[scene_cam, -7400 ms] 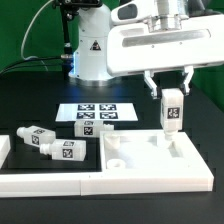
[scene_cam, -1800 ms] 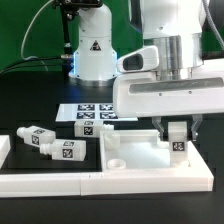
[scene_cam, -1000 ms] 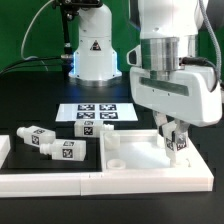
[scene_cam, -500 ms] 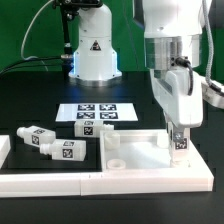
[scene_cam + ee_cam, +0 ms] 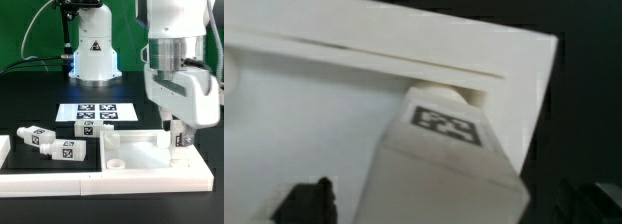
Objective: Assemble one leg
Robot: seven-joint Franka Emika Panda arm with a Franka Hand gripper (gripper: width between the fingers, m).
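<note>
My gripper (image 5: 178, 139) is open around a white leg (image 5: 179, 143) with a black-and-white tag. The leg stands upright, its lower end down at the near right corner of the large white square panel (image 5: 140, 155) on the exterior view's right. In the wrist view the leg (image 5: 446, 150) runs from between my dark fingertips (image 5: 304, 200) to the panel's corner (image 5: 491, 60). Three more tagged legs (image 5: 30, 138) (image 5: 66, 150) lie loose on the table at the exterior view's left.
The marker board (image 5: 94, 115) lies flat behind the panel. A long white border rail (image 5: 50, 183) runs along the front and left. The robot base (image 5: 92, 50) stands at the back.
The gripper came down with the leg onto the panel's near right corner. Over the last second the wrist has turned about the leg while staying at that corner.
</note>
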